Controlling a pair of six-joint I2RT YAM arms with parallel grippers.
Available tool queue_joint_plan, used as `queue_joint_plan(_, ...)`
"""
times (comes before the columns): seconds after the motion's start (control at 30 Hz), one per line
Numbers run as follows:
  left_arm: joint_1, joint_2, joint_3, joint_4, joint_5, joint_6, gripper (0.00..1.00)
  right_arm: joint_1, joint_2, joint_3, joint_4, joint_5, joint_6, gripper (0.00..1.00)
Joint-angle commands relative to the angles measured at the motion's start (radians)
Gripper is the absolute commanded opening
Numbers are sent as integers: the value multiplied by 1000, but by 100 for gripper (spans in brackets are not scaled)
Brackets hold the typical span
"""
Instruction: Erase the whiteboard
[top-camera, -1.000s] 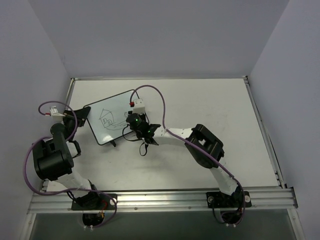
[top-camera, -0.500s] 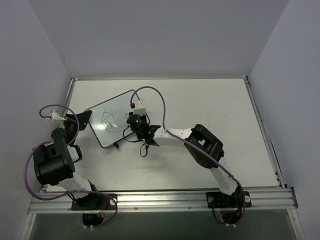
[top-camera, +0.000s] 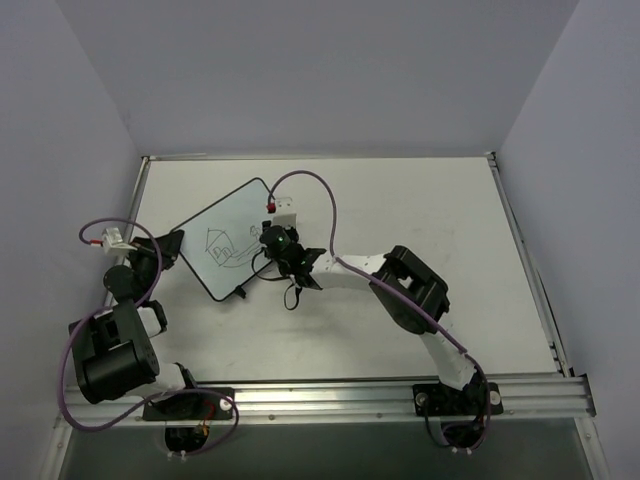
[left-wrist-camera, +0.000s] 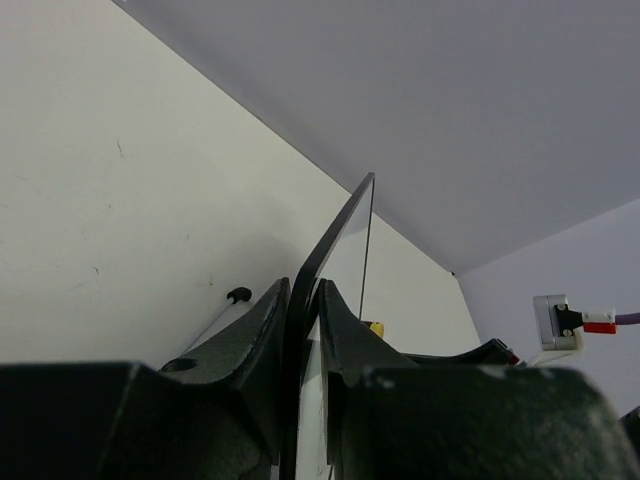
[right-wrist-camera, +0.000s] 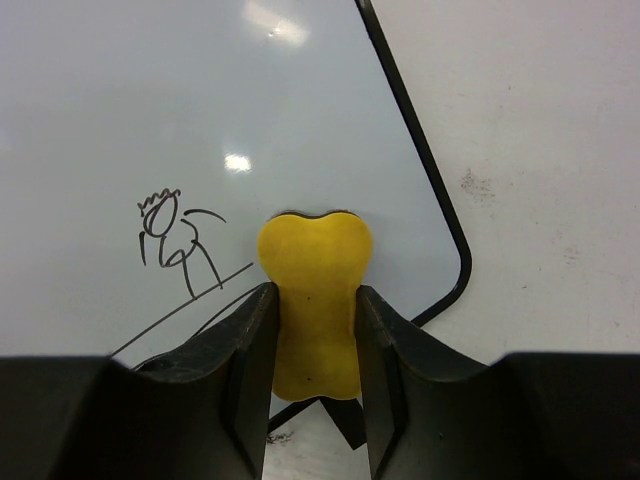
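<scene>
The whiteboard (top-camera: 238, 208) lies slanted at the table's left, with a thin black house drawing (top-camera: 222, 243) on it. My left gripper (top-camera: 172, 246) is shut on the board's left rim; in the left wrist view that black rim (left-wrist-camera: 318, 250) runs edge-on between the jaws of that gripper (left-wrist-camera: 305, 300). My right gripper (right-wrist-camera: 314, 292) is shut on a small yellow eraser (right-wrist-camera: 312, 270), whose tip presses on the whiteboard (right-wrist-camera: 200, 110) near its rounded lower corner, beside a small stick figure (right-wrist-camera: 170, 235). From above, the right gripper (top-camera: 262, 250) sits over the board's right edge.
A black foot of the board (top-camera: 238, 293) pokes out at its near edge. The white table (top-camera: 430, 210) is bounded by walls left, right and behind, and an aluminium rail (top-camera: 330, 395) runs along the front. Purple cables loop over both arms.
The left arm has drawn back towards the near edge, swinging the board's near end rightwards and turning the board. The right gripper with the eraser shifted slightly right along the board.
</scene>
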Motion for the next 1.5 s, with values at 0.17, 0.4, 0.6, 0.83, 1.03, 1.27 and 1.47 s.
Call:
queue_joint_plan(0.17,2,-110,2,-237,-63,115,2,-71,4,-19,-35,-35,28,1)
queue_joint_plan(0.4,-40,-226,-9,-397,-121,146,2,-75,1,-14,-30,-55,35,1)
queue_joint_plan(0.6,-97,-367,-35,-538,-190,195,2,-76,23,3,-15,-83,41,0)
queue_joint_plan(0.83,-111,-416,-43,-627,-219,212,2,-105,27,29,-26,-86,35,0)
queue_joint_plan(1.03,-126,-455,-46,-701,-235,220,2,-119,26,44,-32,-107,41,0)
queue_joint_plan(1.27,-125,-533,-26,-810,-255,221,68,-91,34,40,-23,-104,51,0)
queue_joint_plan(1.47,-126,-613,20,-911,-278,220,74,-85,35,32,-20,-107,51,0)
